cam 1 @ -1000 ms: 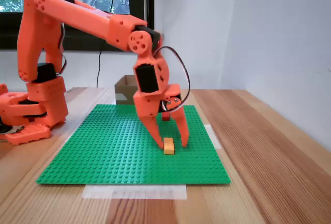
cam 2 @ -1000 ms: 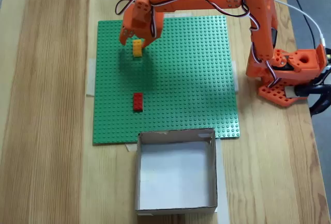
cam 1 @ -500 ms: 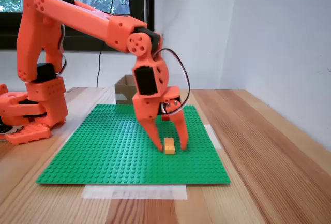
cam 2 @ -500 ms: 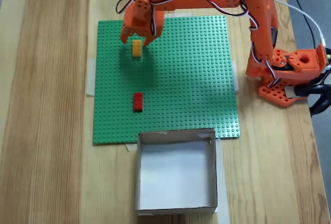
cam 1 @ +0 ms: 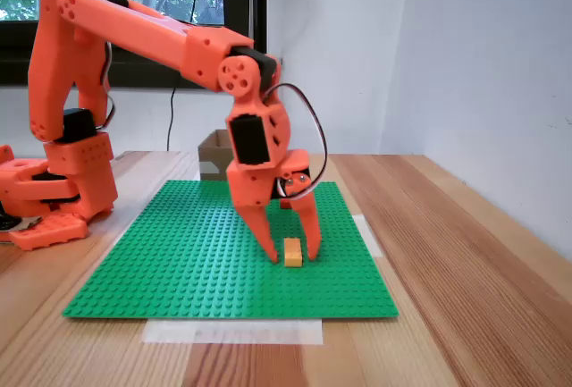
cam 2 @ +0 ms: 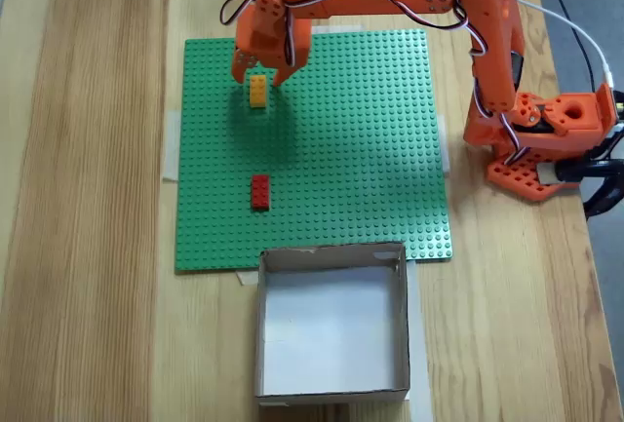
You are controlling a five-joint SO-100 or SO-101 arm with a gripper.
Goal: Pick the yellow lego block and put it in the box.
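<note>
The yellow lego block (cam 1: 292, 252) lies flat on the green baseplate (cam 1: 179, 253); from above the yellow lego block (cam 2: 257, 91) sits near the plate's upper left. My orange gripper (cam 1: 292, 256) points down over it, open, with one finger on each side and small gaps to the brick. In the top-down fixed view the gripper (cam 2: 258, 77) hangs over the brick's far end. The box (cam 2: 331, 252) stands open-topped and empty below the plate's lower edge, and the box (cam 1: 215, 151) shows behind the arm in the side-on fixed view.
A red lego brick (cam 2: 259, 191) sits on the baseplate (cam 2: 370, 149) between the yellow one and the box. The arm's base (cam 2: 541, 139) stands on the wooden table at the right, with cables beside it. A wall rises behind the table in the side-on fixed view.
The gripper has shifted slightly along the brick, away from the box, and its fingers stand a little closer together around the yellow block. The block has not moved.
</note>
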